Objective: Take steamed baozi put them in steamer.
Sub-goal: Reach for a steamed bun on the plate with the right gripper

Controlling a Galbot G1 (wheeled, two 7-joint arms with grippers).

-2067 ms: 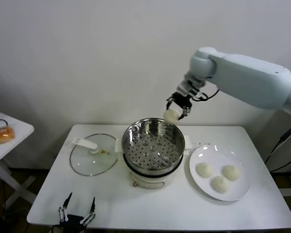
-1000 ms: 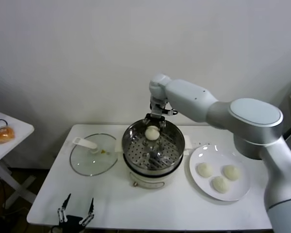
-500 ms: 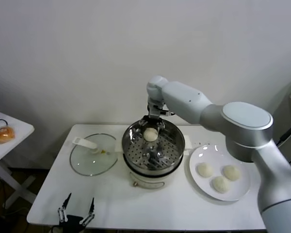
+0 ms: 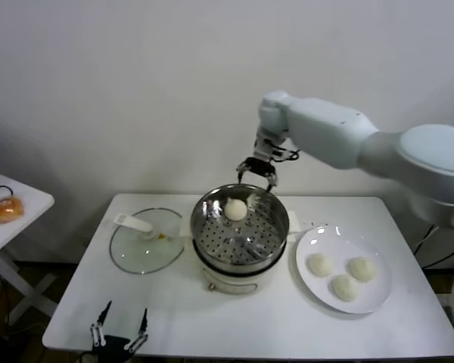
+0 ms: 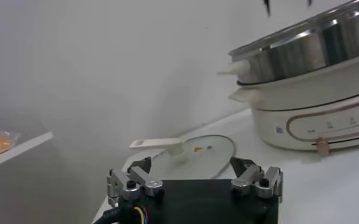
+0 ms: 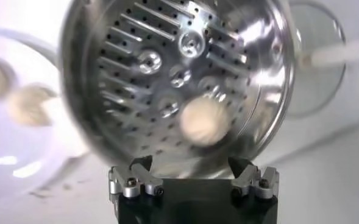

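Observation:
One cream-white baozi [image 4: 235, 209] lies free on the perforated bottom of the shiny steel steamer [image 4: 275, 227], toward its far side; it also shows in the right wrist view [image 6: 203, 121] inside the steamer [image 6: 94, 85]. Three more baozi [image 4: 343, 286] lie on the white plate [image 4: 312, 242] to the right. My right gripper [image 4: 258, 175] is open and empty, above the steamer's far rim. My left gripper [image 4: 120, 329] is open and empty, low at the table's front left. The steamer's wall [image 5: 301, 49] shows in the left wrist view.
The flat glass lid [image 4: 145, 243] with a white handle lies left of the steamer and shows in the left wrist view [image 5: 194, 155]. A small side table [image 4: 15, 219] at far left holds an orange bun-like thing [image 4: 6, 209].
My right gripper carried a baozi from the right to over the steamer, lowered it in, let it go, and has now risen open and moved right. The baozi stays in the steamer.

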